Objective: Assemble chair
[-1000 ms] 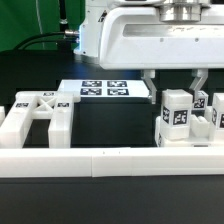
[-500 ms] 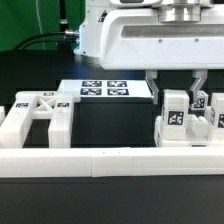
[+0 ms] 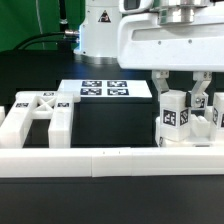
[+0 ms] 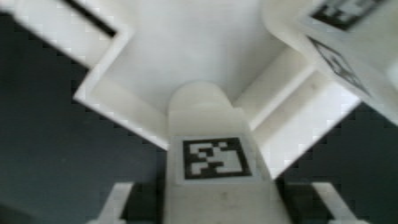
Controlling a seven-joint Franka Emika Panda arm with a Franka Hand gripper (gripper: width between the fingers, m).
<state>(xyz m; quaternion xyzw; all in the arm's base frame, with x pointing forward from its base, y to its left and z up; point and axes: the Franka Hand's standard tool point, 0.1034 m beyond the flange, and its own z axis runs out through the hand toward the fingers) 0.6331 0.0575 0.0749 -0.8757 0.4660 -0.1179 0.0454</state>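
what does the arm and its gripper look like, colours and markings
The arm is glossy white with rounded housings and a small dark mark on its column. The gripper has a wide, boxy white body under a ribbed silver flange, with two slim silver jaws below. A black cable trails behind.

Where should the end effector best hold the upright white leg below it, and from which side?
Probably near its top, from straight above: the upright leg stands vertical with flat opposite sides, and the end effector grips it there.
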